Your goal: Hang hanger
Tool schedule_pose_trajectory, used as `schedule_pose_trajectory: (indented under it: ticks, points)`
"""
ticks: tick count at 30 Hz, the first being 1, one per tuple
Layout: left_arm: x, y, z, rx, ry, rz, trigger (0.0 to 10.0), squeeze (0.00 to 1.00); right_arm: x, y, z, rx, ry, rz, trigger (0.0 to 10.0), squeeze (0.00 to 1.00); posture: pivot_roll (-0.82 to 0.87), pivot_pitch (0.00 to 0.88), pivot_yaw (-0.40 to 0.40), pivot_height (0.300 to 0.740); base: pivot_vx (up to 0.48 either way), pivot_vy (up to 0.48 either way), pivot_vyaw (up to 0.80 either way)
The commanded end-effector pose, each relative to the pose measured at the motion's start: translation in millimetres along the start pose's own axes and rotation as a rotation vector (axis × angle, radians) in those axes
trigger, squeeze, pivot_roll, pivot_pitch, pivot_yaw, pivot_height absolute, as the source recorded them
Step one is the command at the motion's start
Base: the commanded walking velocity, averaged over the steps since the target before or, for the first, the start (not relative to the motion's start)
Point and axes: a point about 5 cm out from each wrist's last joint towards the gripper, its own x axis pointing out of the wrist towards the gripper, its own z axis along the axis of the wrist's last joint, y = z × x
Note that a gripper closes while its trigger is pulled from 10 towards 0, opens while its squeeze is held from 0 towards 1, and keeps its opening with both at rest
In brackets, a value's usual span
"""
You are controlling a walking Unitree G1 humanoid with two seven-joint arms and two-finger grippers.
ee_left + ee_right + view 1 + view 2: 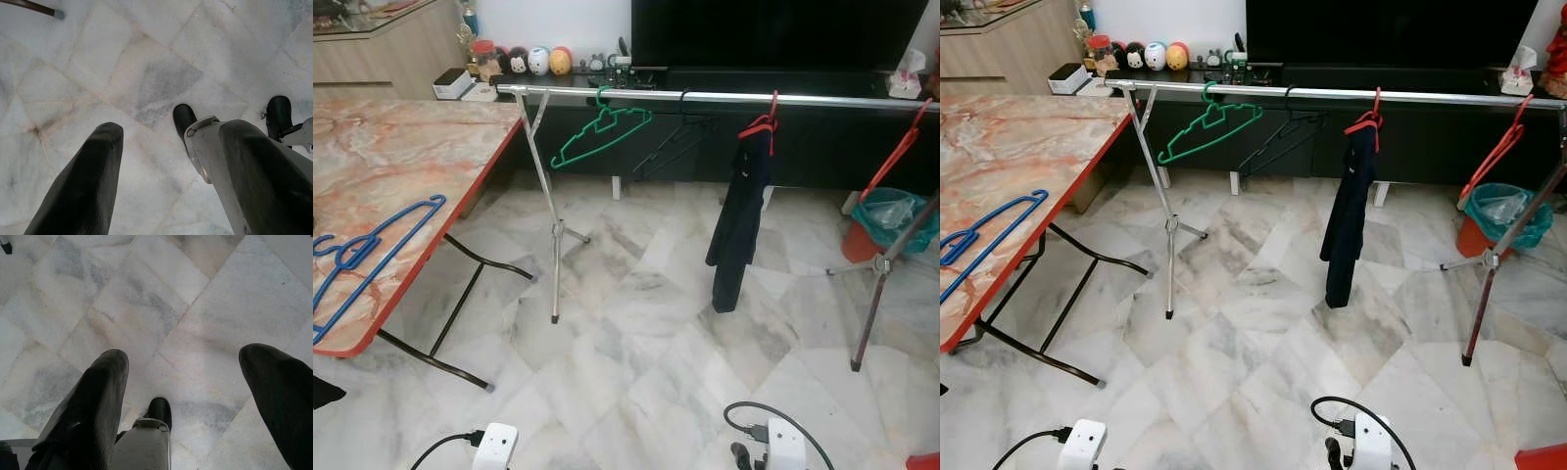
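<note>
Both arms hang low over the marble floor (646, 372), pale grey-white tiles with darker veining, laid on the diagonal. Left gripper (166, 161): fingers (83, 186) apart, nothing between them, pointed down at the floor with the robot's black feet beyond. Right gripper (195, 382): fingers (93, 401) likewise spread wide and empty above the tiles. Nearest the camera, on the surface (401, 157) to the robot's left, lies the blue hanger (362, 257), thin plastic, flat on the top, just inside the near red edge; its long axis runs diagonally, one end toward the near edge, the other pointing away toward the rack, hook end toward the left border. The surface is glossy, orange-pink marble pattern, red-trimmed, on black tubular folding legs. Beyond the surface's far corner stands the clothes rack (705, 96): a bright metal horizontal rail on splayed tripod legs. On the rail, starting from the end nearest the surface: a green hanger (602, 135) tilted, a black hanger (671, 142), a red hanger carrying a dark garment (739, 220) that droops long, and another red hanger (896, 157) at the far end. Past the rack, a low black TV cabinet (803, 147), large dark screen (773, 34) above, small round plush figures (533, 61) on its top.
</note>
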Motion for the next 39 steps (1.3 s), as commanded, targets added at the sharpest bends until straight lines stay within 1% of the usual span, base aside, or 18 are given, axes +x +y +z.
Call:
schedule_pose_trajectory:
  ticks: [1, 17, 23, 34, 37, 39]
  points:
    - [-0.8, 1.8, -2.5, -0.02, 0.004, 0.009, 10.0, 0.0, -0.4, 1.6, -1.6, 0.009, 0.002, 0.002, 10.0, 0.0, -0.05, 0.0, 0.039, 0.74, 0.0, 0.0, 0.0]
    - [-0.8, 1.5, -3.3, -0.018, 0.012, 0.006, 10.0, 0.0, -0.7, 3.3, -2.7, 0.0, 0.006, 0.016, 10.0, 0.0, -0.05, 0.0, 0.038, 0.74, 0.0, 0.0, 0.0]
    - [-0.8, 1.5, -3.3, -0.018, 0.012, 0.004, 10.0, 0.0, -0.7, 3.4, -3.4, 0.013, 0.011, 0.01, 10.0, 0.0, -0.05, 0.0, 0.038, 0.74, 0.0, 0.0, 0.0]
    - [-0.8, 1.7, -3.6, -0.018, 0.013, 0.005, 10.0, 0.0, -0.8, 4.5, -4.9, 0.006, 0.022, 0.015, 10.0, 0.0, -0.05, 0.0, 0.038, 0.74, 0.0, 0.0, -0.7]
    - [-0.9, 1.8, -3.6, -0.013, 0.015, 0.004, 10.0, 0.0, -0.8, 4.7, -4.9, 0.004, 0.023, 0.016, 10.0, 0.0, -0.04, 0.0, 0.039, 0.74, 0.0, 0.0, -0.75]
    - [-0.8, 2.1, -3.0, 0.004, 0.014, 0.005, 10.0, 0.0, -0.7, 5.0, -4.8, 0.002, 0.023, 0.017, 10.0, 0.0, -0.04, 0.0, 0.039, 0.74, 0.0, 0.0, -0.75]
